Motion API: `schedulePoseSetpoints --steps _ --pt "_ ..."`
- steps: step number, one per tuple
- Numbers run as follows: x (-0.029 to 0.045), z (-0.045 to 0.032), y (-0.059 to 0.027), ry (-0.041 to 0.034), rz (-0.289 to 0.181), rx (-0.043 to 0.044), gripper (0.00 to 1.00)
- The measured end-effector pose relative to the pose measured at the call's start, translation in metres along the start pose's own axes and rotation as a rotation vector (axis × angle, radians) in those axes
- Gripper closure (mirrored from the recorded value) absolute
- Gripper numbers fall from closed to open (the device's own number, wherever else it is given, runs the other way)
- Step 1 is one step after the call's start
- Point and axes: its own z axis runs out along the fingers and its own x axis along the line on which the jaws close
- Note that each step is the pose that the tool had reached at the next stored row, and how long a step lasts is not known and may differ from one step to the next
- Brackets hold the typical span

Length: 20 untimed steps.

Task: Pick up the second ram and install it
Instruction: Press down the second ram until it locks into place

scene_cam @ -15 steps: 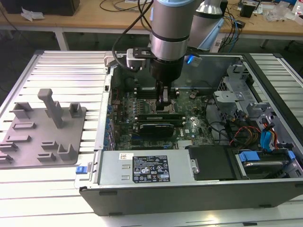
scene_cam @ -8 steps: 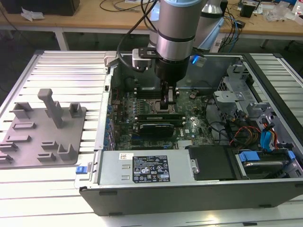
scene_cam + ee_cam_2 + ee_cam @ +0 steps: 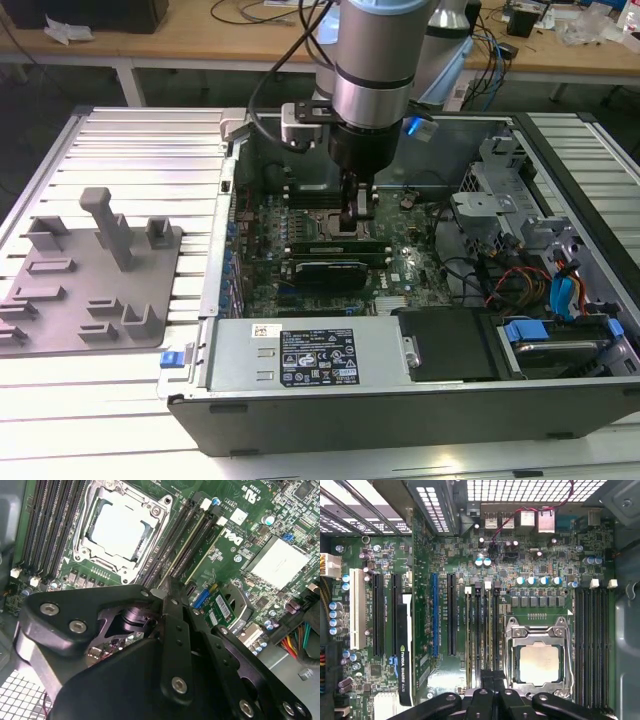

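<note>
We see the arm (image 3: pixel 372 60) standing nearly vertical over the open computer case (image 3: pixel 400 400), its wrist pointing straight down at the motherboard (image 3: pixel 300 235). The case lies on a ribbed metal tabletop (image 3: pixel 140 150). On the tabletop, close beside the case towards the exterior view's left, sits a grey fixture plate (image 3: pixel 90 290) with upright blocks. Behind the case runs a wooden bench (image 3: pixel 200 40) strewn with cables.

The gripper (image 3: pixel 357 222) is low inside the case, just beside the processor socket (image 3: pixel 538 662). Its fingers (image 3: pixel 492 687) stand close together, shut on nothing, clear of a thin edge in the memory slots (image 3: pixel 482 635) next to the socket. We take that edge for the ram (image 3: pixel 186 549), upright in a slot beside the socket, though we cannot tell whether it is fully seated.
</note>
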Motion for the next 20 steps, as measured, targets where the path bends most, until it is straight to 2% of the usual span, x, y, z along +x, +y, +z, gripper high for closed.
schedulePoseSetpoints --steps 4,10,13,14,20 --pt "0.0 0.0 -0.0019 0.0 0.0 0.0 0.92" --pt "-0.0001 0.0 -0.0104 0.0 0.0 0.0 0.92" --pt "-0.0002 0.0 -0.0211 0.0 0.0 -0.0001 0.92" --pt "-0.0003 -0.0001 -0.0281 0.0 0.0 -0.0003 0.92" --pt "-0.0005 0.0008 -0.0436 -0.0004 0.0 -0.0003 0.92"
